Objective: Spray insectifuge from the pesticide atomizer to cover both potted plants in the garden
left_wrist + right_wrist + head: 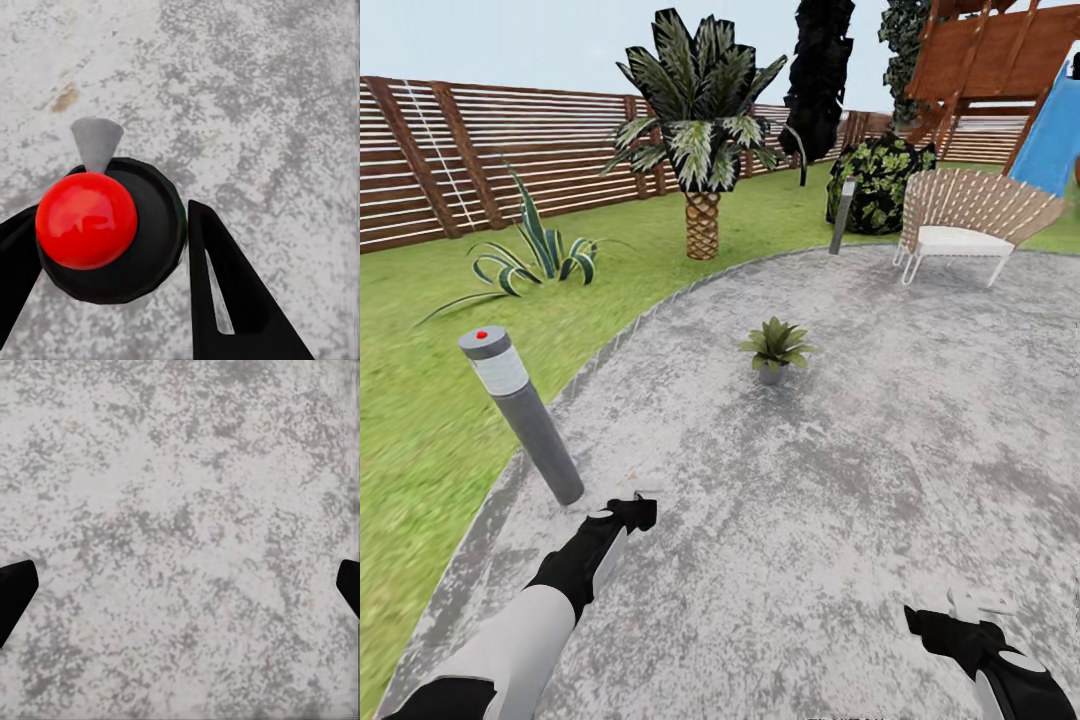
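The pesticide atomizer [88, 219] appears from above in the left wrist view: red cap, dark round body, pale grey nozzle. My left gripper [112, 214] has one black finger pressed against each side of it and hangs over the grey patio. In the head view this gripper [632, 512] is low at the left, with the bottle mostly hidden behind it. One potted plant [775, 350], a green rosette in a small grey pot, stands on the patio well ahead of both arms. My right gripper [972, 608] sits low at the right, open [180, 589] over bare paving.
A grey bollard lamp [522, 412] with a red dot leans just left of my left arm at the patio [840, 480] edge. Another lamp [844, 212], a white chair [965, 225], a palm [700, 140], an agave [538, 255], a fence [480, 160] and a blue slide [1055, 140] lie farther off.
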